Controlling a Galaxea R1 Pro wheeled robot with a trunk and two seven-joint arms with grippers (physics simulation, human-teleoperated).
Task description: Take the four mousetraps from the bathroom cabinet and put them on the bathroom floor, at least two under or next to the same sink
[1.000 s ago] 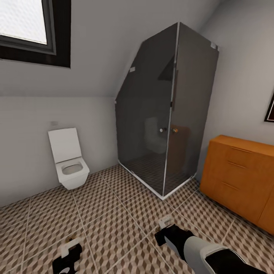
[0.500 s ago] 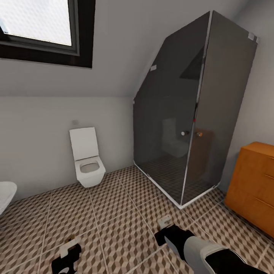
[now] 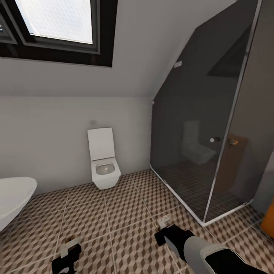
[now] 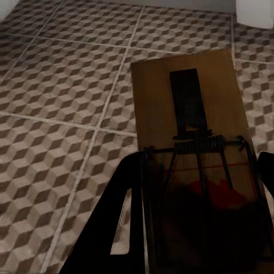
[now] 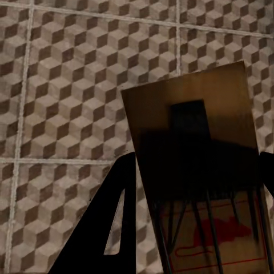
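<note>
Each wrist view shows one mousetrap held over the cube-patterned bathroom floor (image 3: 125, 213). In the left wrist view a brown mousetrap (image 4: 188, 108) with a wire spring and red mark sticks out between the dark fingers (image 4: 114, 222) of my left gripper (image 4: 194, 188), which is shut on it. My right gripper (image 5: 194, 194) is likewise shut on a second mousetrap (image 5: 191, 142). In the head view both grippers hang low over the tiles, the left gripper (image 3: 70, 249) at lower left and the right gripper (image 3: 165, 226) at lower centre. The sink is out of view.
A white wall-hung toilet (image 3: 102, 163) stands against the far wall under a slanted window (image 3: 57, 23). A dark glass shower enclosure (image 3: 213, 125) fills the right side. A white rounded tub end (image 3: 13, 199) juts in at left. An orange cabinet edge (image 3: 269, 224) shows at far right.
The camera has swung left: the toilet and shower have shifted right in the picture, the orange cabinet has nearly left it, and the white tub end has come in. Both arms keep their pose.
</note>
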